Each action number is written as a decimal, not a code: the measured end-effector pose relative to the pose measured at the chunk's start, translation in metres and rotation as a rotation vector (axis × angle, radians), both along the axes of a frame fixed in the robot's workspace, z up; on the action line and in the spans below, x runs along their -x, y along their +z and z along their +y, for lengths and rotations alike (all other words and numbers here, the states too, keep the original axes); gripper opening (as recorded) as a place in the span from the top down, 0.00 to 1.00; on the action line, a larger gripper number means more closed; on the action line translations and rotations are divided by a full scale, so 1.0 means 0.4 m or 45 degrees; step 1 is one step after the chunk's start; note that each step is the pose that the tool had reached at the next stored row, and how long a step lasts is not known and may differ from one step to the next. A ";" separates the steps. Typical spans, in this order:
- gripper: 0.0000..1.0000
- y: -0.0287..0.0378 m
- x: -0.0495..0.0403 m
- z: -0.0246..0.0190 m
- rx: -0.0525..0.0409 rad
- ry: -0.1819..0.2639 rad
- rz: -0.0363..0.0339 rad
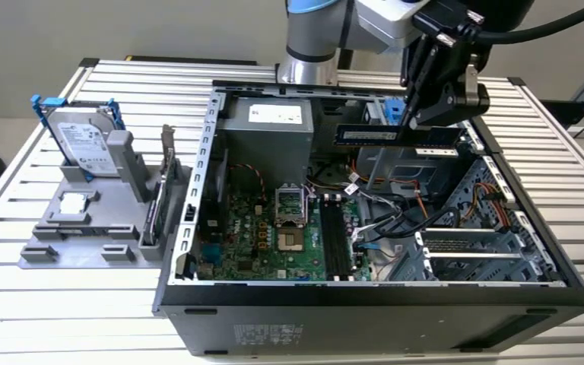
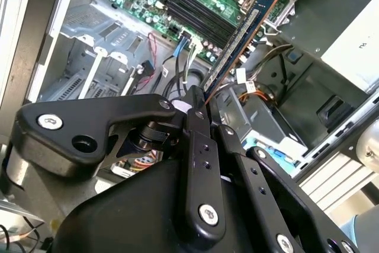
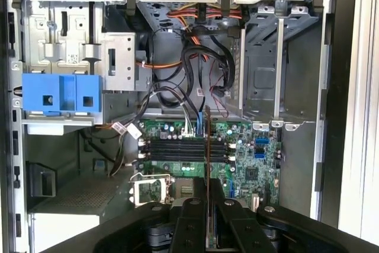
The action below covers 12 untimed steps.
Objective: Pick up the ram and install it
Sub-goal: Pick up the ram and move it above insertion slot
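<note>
The ram (image 1: 368, 134) is a narrow dark stick with a bluish sticker, held level above the open computer case (image 1: 373, 300) near its rear. My gripper (image 1: 412, 134) is shut on the middle of it. In both wrist views the ram shows edge-on, as a thin strip (image 2: 237, 39) (image 3: 207, 140) running out from between my black fingers (image 2: 190, 108) (image 3: 192, 208). The black memory slots (image 1: 334, 237) (image 3: 177, 149) (image 2: 195, 13) lie on the green motherboard (image 1: 252, 236) below. The ram hangs well above them and is not touching the board.
A grey holder (image 1: 79, 236) at the exterior view's left carries a silver hard drive in a blue frame (image 1: 81, 137) and a card with a metal bracket (image 1: 162, 190). Inside the case are the power supply (image 1: 267, 129), processor socket (image 1: 288, 207), loose cables (image 3: 201, 57) and a blue drive bracket (image 3: 59, 93).
</note>
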<state>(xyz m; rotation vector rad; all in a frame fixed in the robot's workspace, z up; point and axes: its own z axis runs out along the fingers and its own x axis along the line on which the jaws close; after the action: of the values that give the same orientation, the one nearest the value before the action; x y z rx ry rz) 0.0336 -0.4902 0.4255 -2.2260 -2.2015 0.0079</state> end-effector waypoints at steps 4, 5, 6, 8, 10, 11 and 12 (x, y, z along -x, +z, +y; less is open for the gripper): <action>1.00 0.000 -0.014 0.000 0.000 0.000 0.0000; 1.00 0.000 -0.017 0.000 0.000 0.000 0.0000; 1.00 0.000 -0.021 0.000 0.000 0.000 -0.0001; 1.00 0.000 -0.026 0.000 0.000 0.000 0.0001; 1.00 0.000 -0.029 0.000 0.000 0.000 0.0000; 1.00 0.000 -0.029 0.000 0.000 0.000 0.0000; 1.00 0.000 -0.029 0.000 0.000 0.000 0.0000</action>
<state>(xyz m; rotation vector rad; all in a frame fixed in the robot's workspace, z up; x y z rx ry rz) 0.0454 -0.4902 0.4255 -2.2260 -2.2015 0.0079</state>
